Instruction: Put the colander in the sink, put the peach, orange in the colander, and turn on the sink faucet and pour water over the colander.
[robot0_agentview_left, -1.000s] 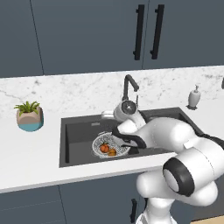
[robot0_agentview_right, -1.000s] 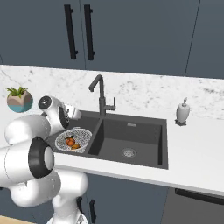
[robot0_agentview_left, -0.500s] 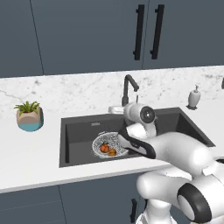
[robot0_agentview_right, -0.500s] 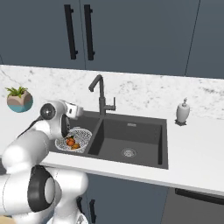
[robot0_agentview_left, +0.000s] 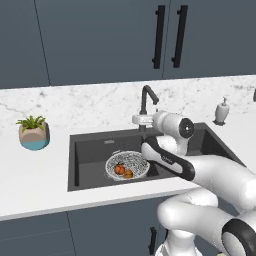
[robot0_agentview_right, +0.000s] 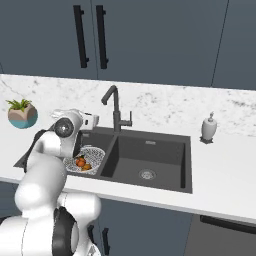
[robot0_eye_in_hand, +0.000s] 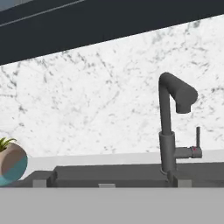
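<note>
The white mesh colander (robot0_agentview_left: 127, 164) (robot0_agentview_right: 87, 158) sits in the left basin of the dark sink (robot0_agentview_left: 90, 145) (robot0_agentview_right: 165, 150). Inside it lie the reddish peach (robot0_agentview_left: 119, 169) (robot0_agentview_right: 80, 162) and the yellower orange (robot0_agentview_left: 128, 174) (robot0_agentview_right: 87, 167). My gripper (robot0_agentview_left: 140, 119) (robot0_agentview_right: 93, 120) hovers open and empty above the colander, level with the lower stem of the black sink faucet (robot0_agentview_left: 146, 102) (robot0_agentview_right: 115, 107) (robot0_eye_in_hand: 168, 127) and a little in front of it. The faucet's side lever (robot0_eye_in_hand: 197, 141) stands upright. No water runs from the spout.
A potted plant (robot0_agentview_left: 33, 134) (robot0_agentview_right: 22, 113) (robot0_eye_in_hand: 11, 164) stands on the counter left of the sink. The white soap dispenser (robot0_agentview_left: 221, 111) (robot0_agentview_right: 208, 127) is at the sink's far right. Dark cabinets hang above the marble backsplash.
The arm's upper links have swung round and the hand has lifted slightly toward the faucet. Colander and fruit have stayed put.
</note>
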